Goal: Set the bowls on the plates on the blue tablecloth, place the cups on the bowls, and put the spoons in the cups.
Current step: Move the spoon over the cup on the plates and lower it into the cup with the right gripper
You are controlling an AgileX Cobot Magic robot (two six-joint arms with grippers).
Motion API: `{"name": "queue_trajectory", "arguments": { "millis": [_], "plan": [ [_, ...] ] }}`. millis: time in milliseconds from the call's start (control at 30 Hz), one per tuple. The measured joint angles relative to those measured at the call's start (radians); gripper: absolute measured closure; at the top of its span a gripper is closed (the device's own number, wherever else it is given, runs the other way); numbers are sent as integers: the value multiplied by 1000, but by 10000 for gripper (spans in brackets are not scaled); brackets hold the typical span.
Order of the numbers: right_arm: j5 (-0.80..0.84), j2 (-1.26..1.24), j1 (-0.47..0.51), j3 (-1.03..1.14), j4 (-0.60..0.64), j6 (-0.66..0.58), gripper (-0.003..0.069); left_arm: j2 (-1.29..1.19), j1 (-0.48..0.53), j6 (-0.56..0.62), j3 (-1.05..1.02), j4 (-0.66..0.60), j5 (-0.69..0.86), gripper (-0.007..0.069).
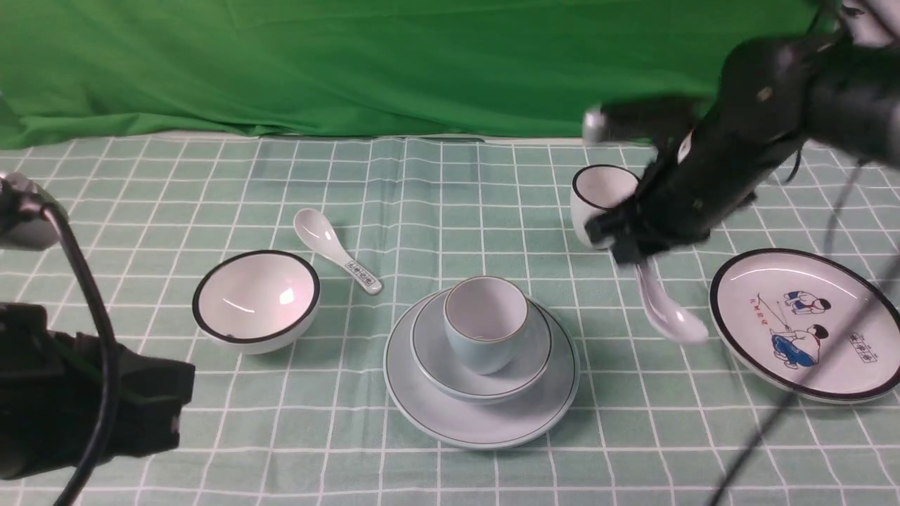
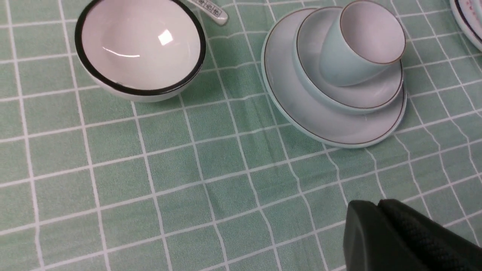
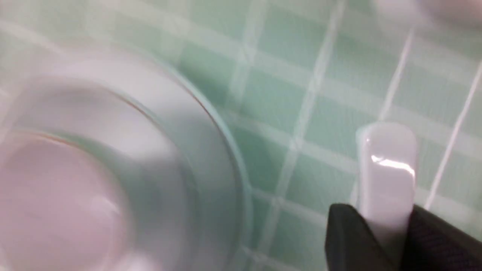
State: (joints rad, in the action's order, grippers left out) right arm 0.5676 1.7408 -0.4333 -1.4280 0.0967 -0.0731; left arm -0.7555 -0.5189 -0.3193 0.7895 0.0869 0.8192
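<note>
- Right fingers (image 3: pixel 348 237) clamped on the handle of the plain spoon (image 1: pixel 668 313), long axis slanting down, scoop end lowest.
- To their left, near: the pale-blue cup (image 1: pixel 485 320), mouth up; closer to the right arm.
- Left fingers (image 2: pixel 399 229) closed, empty.

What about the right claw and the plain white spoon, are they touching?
Touching. The right wrist view shows the spoon handle wedged between the two black fingers of the right gripper, both pressed against its sides.
</note>
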Motion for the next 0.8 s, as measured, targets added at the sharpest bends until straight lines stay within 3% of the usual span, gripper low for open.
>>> {"name": "queue_trajectory", "arguments": {
  "millis": [67,267,400,500,800],
  "plan": [
    [-103,-54,-28,39,7,0,489,0,0,-7,0,8,-10,616],
    [-783,-190,-211,316,23,0,489,0,0,-24,0,49,-70,616],
    [-1022,-145,-259,403,23,0,489,-2,0,-25,0,74,-71,616],
    [-1099,-92,-266,424,24,0,489,-2,0,-26,0,78,-73,616],
    [-1100,-8,-268,426,24,12,489,-3,0,-26,0,104,-74,616]
  ]
}}
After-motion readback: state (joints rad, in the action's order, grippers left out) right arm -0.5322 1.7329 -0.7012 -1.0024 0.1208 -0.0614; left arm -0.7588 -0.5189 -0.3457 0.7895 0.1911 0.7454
